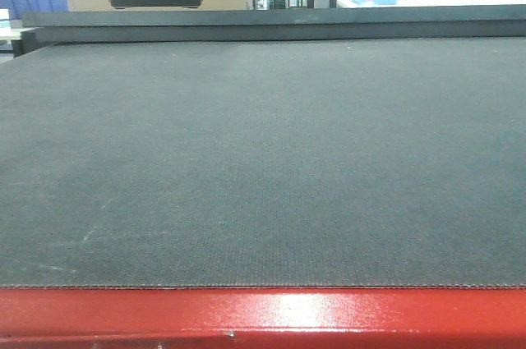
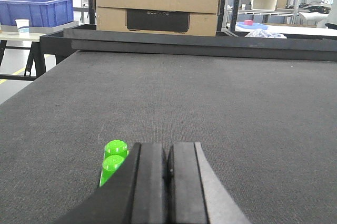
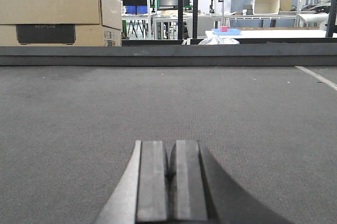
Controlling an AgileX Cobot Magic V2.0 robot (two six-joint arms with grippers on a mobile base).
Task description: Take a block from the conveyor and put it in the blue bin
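The conveyor (image 1: 263, 160) is a wide dark grey woven belt with a glossy red frame (image 1: 263, 312) along its near edge. In the left wrist view a bright green studded block (image 2: 113, 158) lies on the belt (image 2: 221, 103). It sits just left of my left gripper (image 2: 168, 153) and is partly hidden behind the left finger. That gripper is shut with nothing between its pads. My right gripper (image 3: 169, 150) hovers low over bare belt (image 3: 168, 97), shut and empty. Neither gripper shows in the front view. A blue bin is in view at the far left.
A dark raised rail (image 2: 200, 47) borders the belt's far side, with a large cardboard box (image 2: 158, 2) behind it. Far left, a ribbed blue crate (image 2: 37, 10) and a paper cup (image 2: 22, 25) stand on a side table. Shelving and tables fill the background.
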